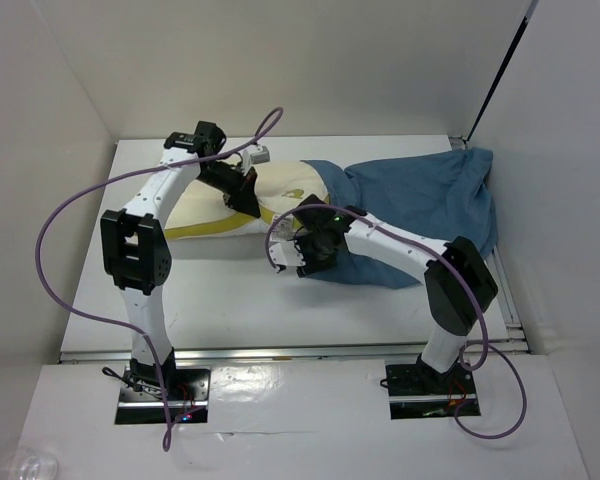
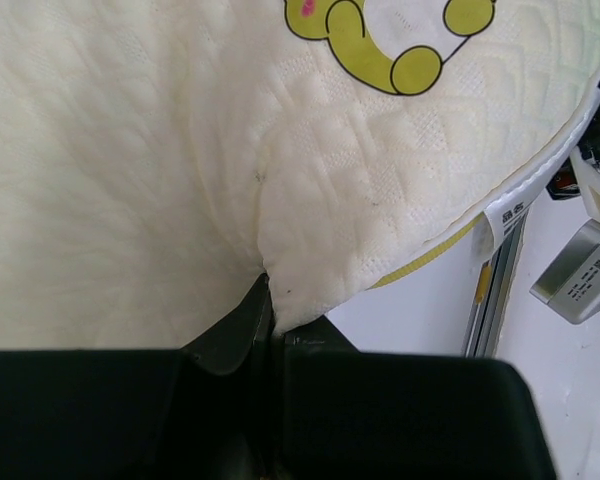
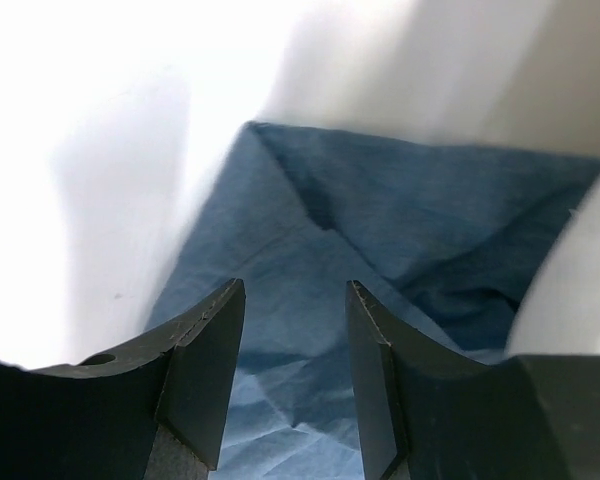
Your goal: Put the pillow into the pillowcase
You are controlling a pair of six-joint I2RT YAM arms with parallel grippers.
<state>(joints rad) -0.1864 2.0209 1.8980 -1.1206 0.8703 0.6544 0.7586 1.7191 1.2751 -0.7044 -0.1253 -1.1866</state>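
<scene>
The cream-yellow pillow [image 1: 205,215] lies at the table's middle left, and its right end meets the mouth of the dusty-blue pillowcase [image 1: 420,195]. My left gripper [image 1: 246,201] is shut on a pinched fold of the pillow [image 2: 180,150] near the yellow ring emblem [image 2: 380,45]; its closed tips [image 2: 270,300] hold the fabric. A white tag [image 2: 500,215] hangs off the pillow's edge. My right gripper [image 1: 305,250] is open at the pillowcase's near-left edge. Wrinkled blue cloth [image 3: 380,220] lies below and between its open fingers [image 3: 295,300], which hold nothing.
White walls enclose the table on the left, back and right. The pillowcase bunches against the right wall [image 1: 480,170]. Purple cables [image 1: 60,220] loop off both arms. A metal rail [image 2: 490,290] and a grey labelled part [image 2: 580,270] lie beside the pillow.
</scene>
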